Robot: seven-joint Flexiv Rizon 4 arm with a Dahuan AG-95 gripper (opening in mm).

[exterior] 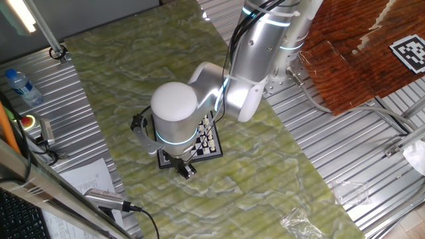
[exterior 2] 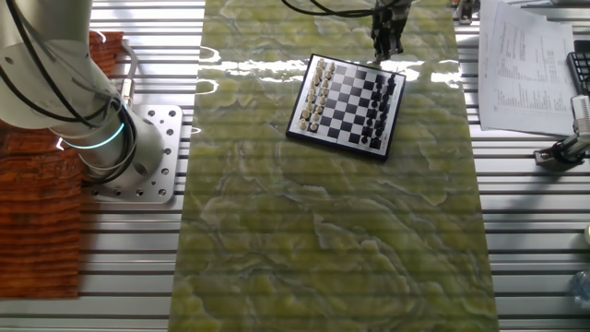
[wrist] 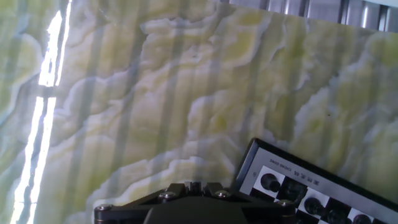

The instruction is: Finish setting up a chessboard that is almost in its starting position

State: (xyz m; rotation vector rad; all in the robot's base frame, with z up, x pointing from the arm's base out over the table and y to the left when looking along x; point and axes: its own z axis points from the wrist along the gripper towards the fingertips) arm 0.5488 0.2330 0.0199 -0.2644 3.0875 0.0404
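Observation:
The chessboard point(exterior 2: 348, 103) lies on the green marble-patterned mat, with white pieces along its left side and black pieces along its right side. In one fixed view the arm hides most of the board point(exterior: 211, 143). My gripper point(exterior 2: 386, 48) hangs just beyond the board's far edge, by the black pieces' corner. It also shows below the arm's elbow point(exterior: 186, 172). In the hand view the fingers point(wrist: 176, 186) stand close together at the bottom edge, with nothing visible between them, and the board's corner with black pieces point(wrist: 311, 186) lies at lower right.
The robot base point(exterior 2: 138, 157) stands left of the mat. Printed papers point(exterior 2: 525, 65) and a keyboard lie on the ribbed metal table to the right. A water bottle point(exterior: 20, 86), a red button point(exterior: 28, 121) and a handheld device point(exterior: 106, 198) sit at the table's side.

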